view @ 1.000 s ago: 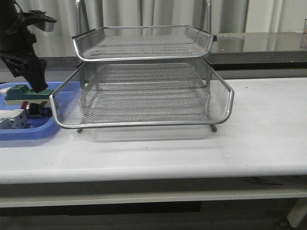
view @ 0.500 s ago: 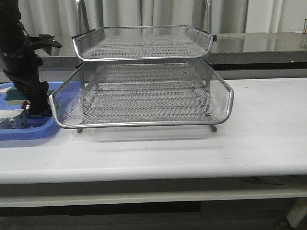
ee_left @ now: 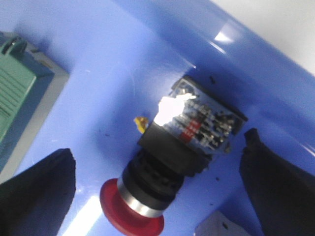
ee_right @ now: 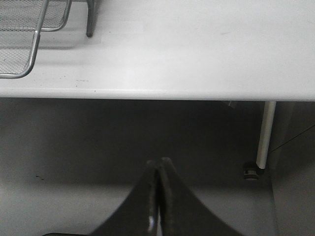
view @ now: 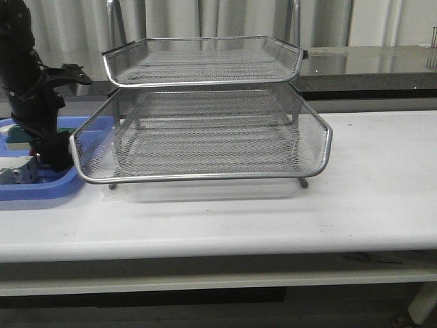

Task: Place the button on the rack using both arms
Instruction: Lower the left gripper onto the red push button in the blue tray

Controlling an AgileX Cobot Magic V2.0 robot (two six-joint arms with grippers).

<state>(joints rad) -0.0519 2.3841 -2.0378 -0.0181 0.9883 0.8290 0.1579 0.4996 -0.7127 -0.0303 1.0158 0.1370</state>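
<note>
Change: my left gripper [ee_left: 157,196] has dropped from above the green block into the blue tray [view: 41,188] at far left, jaws apart, straddling the button [ee_left: 172,157]. Grasp comes next, I judge.

Button: lies in tray, untouched; red head, black collar, silver-labelled body.

Right gripper [ee_right: 158,196]: jaws together, idle well above table height.

Rack [view: 205,130]: no button yet.
</note>
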